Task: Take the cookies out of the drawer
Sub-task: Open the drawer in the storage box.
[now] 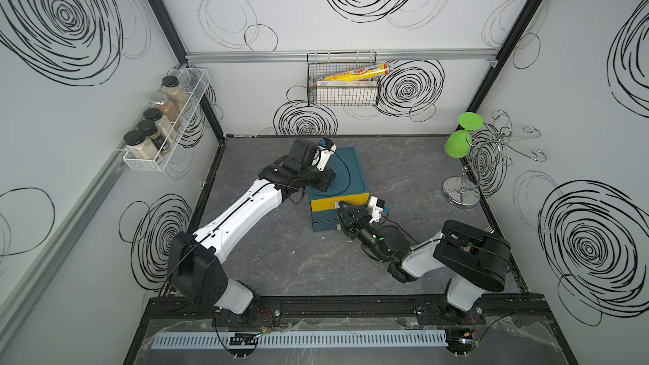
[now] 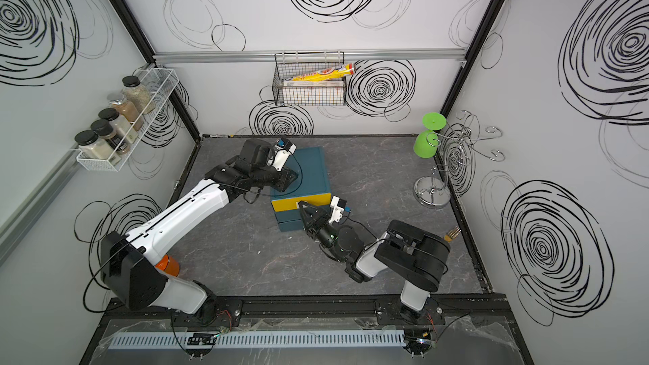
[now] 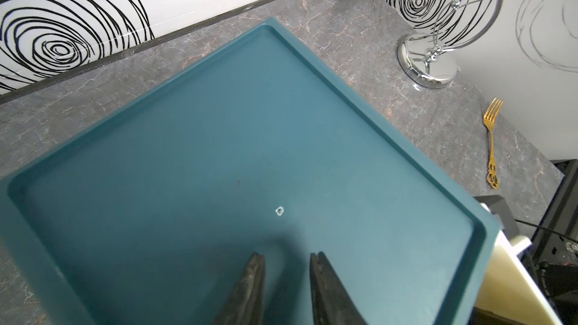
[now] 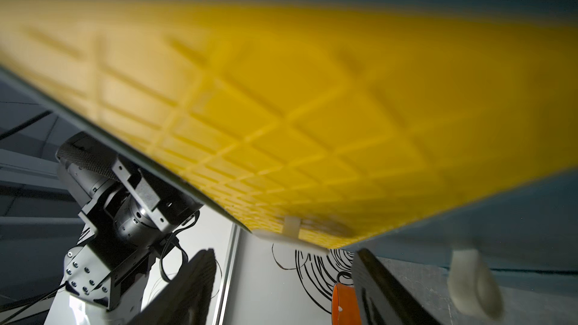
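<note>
- Jaws of the left gripper (image 3: pixel 287 256): apart by a narrow gap, nothing between them. The tips hang over the front left part of the recessed top of the teal drawer cabinet (image 1: pixel 354 166). Contact with that surface cannot be told.
- Jaws of the right gripper (image 4: pixel 284 251): apart, wider than the left pair. The tips sit at the lower front lip of the yellow drawer (image 1: pixel 328 204), with a white tab (image 4: pixel 291 226) just ahead of the gap. Whether they touch it cannot be told.
- Yellow drawer: topmost in the cabinet. Its ribbed front fills the right wrist view, and the drawer looks shut.
- No cookies show in any view; the drawer's inside is hidden.
- Cabinet: on the far half of the desk (image 1: pixel 281 261), about midway between the side edges, fronts facing the near edge.
- Gold fork (image 3: pixel 491 142): flat on the desk near the right edge, well apart from the cabinet.
- Chrome stand (image 1: pixel 461 193): far right corner, with a green goblet (image 1: pixel 456 145) hanging upside down from it.
- Wire basket (image 1: pixel 342 98): on the back wall, holding a long yellow tube box (image 1: pixel 354 73).
- Spice jars (image 1: pixel 154 124): in a rack on the left wall.
- Orange object (image 2: pixel 168 265): near the left edge, partly behind the left arm; kind not discernible.
</note>
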Motion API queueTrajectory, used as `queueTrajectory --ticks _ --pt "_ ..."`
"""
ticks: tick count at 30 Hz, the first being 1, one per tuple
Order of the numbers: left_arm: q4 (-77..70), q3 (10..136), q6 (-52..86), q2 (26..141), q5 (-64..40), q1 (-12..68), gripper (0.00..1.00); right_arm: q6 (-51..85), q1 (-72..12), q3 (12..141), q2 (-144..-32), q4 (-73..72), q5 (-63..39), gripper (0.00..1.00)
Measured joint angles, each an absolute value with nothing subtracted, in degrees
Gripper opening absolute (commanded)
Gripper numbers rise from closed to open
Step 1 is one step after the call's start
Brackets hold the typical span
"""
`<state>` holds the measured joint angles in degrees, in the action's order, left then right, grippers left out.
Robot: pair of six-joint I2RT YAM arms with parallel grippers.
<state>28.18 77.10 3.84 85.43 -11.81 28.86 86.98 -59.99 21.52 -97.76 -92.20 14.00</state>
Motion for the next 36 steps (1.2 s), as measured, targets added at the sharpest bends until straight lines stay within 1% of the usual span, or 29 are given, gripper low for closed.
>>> queueTrajectory --ticks 3,7,12,14,24,31,34,36 --pt "28.18 76.97 3.81 85.34 -12.47 28.69 0.3 87.26 -59.99 22.35 -97.86 -92.14 14.26 0.69" --pt "28.18 76.69 3.75 85.12 -13.19 28.42 0.29 87.64 -59.96 22.72 -97.89 -92.18 15.27 0.67" --pt "28.05 76.09 3.66 84.64 -13.72 28.36 0.29 88.07 -59.92 23.51 -97.89 -91.11 15.62 0.61" --pt "27.94 75.88 3.6 84.49 -13.98 28.23 0.29 88.55 -59.75 23.51 -97.97 -91.02 15.77 0.55" --pt "27.55 75.35 3.4 84.16 -14.11 28.01 0.26 90.85 -58.96 23.77 -99.2 -91.09 15.4 0.43" --pt "26.35 74.43 3.4 83.81 -14.37 27.94 0.26 92.44 -58.48 23.77 -99.2 -91.11 14.68 0.46" --pt "25.8 74.22 3.4 83.81 -14.48 27.94 0.26 93.65 -57.84 24.03 -98.56 -89.36 13.63 0.53" --pt "25.5 74.06 3.4 83.81 -14.55 27.94 0.26 93.78 -57.58 24.4 -97.3 -86.37 13.13 0.56"
